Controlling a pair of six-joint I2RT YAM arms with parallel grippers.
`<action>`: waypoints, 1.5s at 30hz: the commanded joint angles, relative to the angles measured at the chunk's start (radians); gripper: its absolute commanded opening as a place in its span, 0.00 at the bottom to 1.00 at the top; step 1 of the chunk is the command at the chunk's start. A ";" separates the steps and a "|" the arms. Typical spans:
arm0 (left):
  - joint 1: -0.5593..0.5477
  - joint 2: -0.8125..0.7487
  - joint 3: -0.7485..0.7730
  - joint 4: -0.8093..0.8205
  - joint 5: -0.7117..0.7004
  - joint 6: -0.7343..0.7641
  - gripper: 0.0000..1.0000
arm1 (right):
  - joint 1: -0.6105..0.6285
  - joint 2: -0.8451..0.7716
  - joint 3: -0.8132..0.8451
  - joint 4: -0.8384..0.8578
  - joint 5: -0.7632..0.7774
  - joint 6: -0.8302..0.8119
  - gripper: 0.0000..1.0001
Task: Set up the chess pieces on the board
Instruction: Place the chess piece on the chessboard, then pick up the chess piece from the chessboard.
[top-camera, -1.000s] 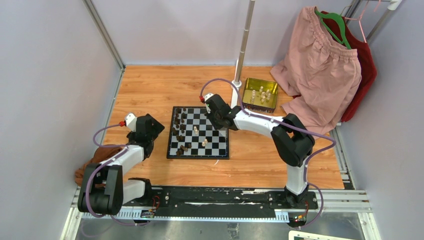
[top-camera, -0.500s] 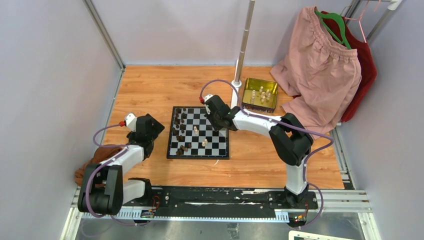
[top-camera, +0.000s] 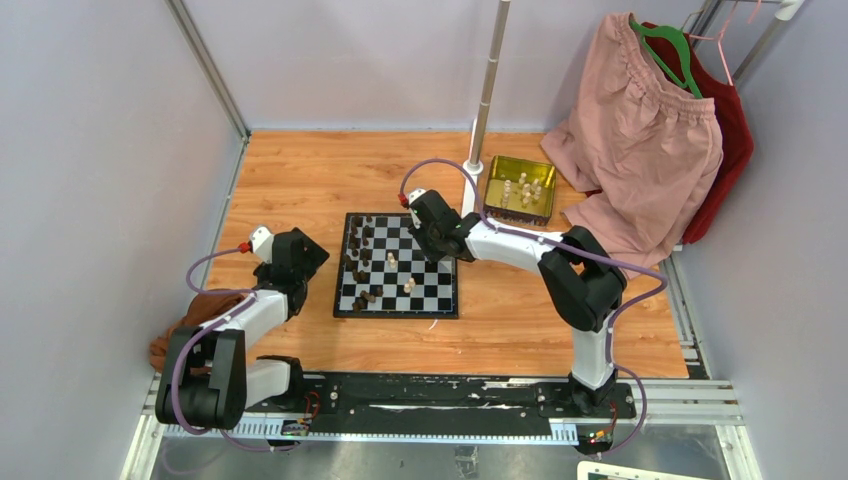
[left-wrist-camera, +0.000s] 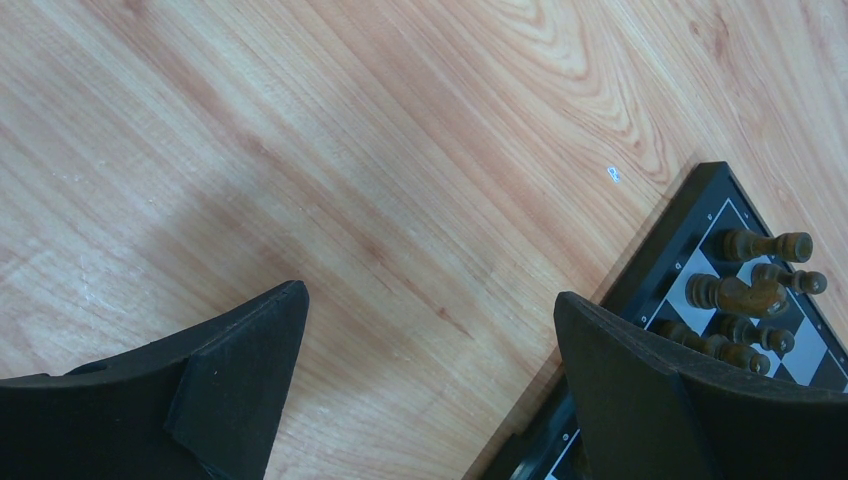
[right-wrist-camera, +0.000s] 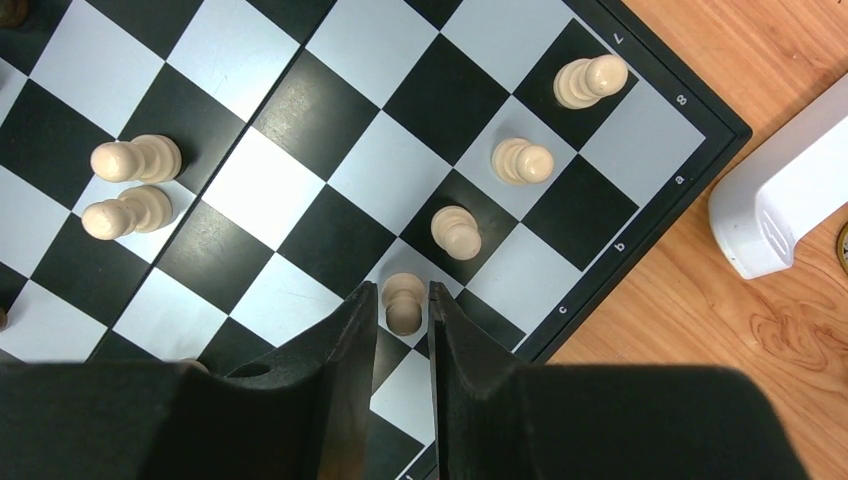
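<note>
One cream pawn (right-wrist-camera: 403, 312) stands upright on the board (right-wrist-camera: 300, 190) right between the fingertips of the right gripper (right-wrist-camera: 400, 292) — so closely flanked that I can't tell whether it is pinched or free. Three more cream pawns (right-wrist-camera: 455, 230) trail off just beyond the tips. The left gripper (left-wrist-camera: 430, 295) hangs spread wide over the wooden table (left-wrist-camera: 300, 150) — the board's corner and dark pieces (left-wrist-camera: 750, 290) sit beside its right finger.

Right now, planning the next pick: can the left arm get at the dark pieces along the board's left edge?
Probably yes: the left claw hangs open over the table beside the board, nothing stands between it and the dark pieces, and the right claw is on the opposite side.
</note>
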 joint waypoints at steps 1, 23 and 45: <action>-0.005 -0.001 -0.005 0.024 -0.020 0.015 1.00 | 0.005 -0.042 0.019 -0.020 0.011 -0.012 0.29; -0.004 -0.017 -0.015 0.024 -0.024 0.014 1.00 | 0.135 -0.040 0.103 -0.056 0.037 -0.085 0.45; -0.004 -0.014 -0.016 0.027 -0.025 0.014 1.00 | 0.158 0.123 0.245 -0.053 -0.051 -0.089 0.44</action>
